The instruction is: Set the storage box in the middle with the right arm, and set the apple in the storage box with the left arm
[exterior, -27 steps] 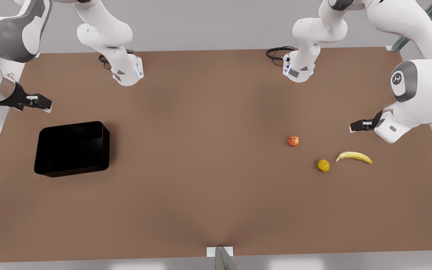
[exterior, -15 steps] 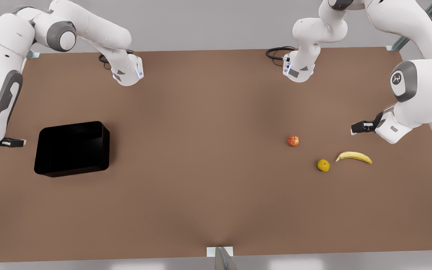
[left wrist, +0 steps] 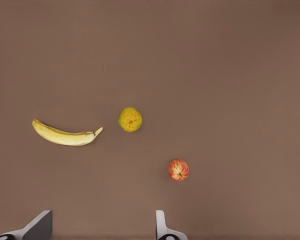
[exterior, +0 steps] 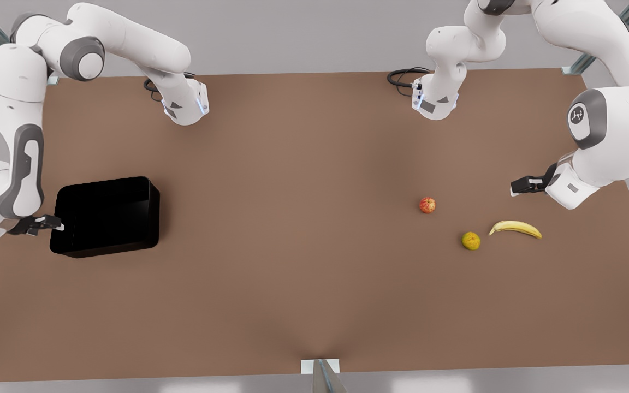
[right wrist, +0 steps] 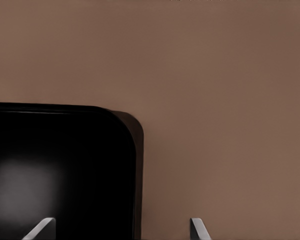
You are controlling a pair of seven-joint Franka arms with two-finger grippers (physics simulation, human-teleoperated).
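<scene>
The storage box (exterior: 154,215), glossy black with low walls, sits on the brown table at the front view's left. My right gripper (exterior: 55,224) is at its outer short wall, open, and in the right wrist view its fingertips (right wrist: 42,227) straddle a corner stretch of the box wall (right wrist: 138,165). The apple (exterior: 427,205), small and red-orange, lies on the front view's right. My left gripper (exterior: 513,189) hovers open behind and to the right of it. The left wrist view looks down on the apple (left wrist: 178,170) beyond the open gripper (left wrist: 100,226).
A yellow-green round fruit (exterior: 470,240) and a banana (exterior: 515,228) lie just right of the apple, near the left gripper. Both arm bases (exterior: 185,107) stand at the table's back edge. Bare brown table (exterior: 292,218) spans the middle.
The right arm swung down and forward from the table's back left, bringing its gripper to the box's outer wall. The left gripper barely moved. Box and fruits lie as before.
</scene>
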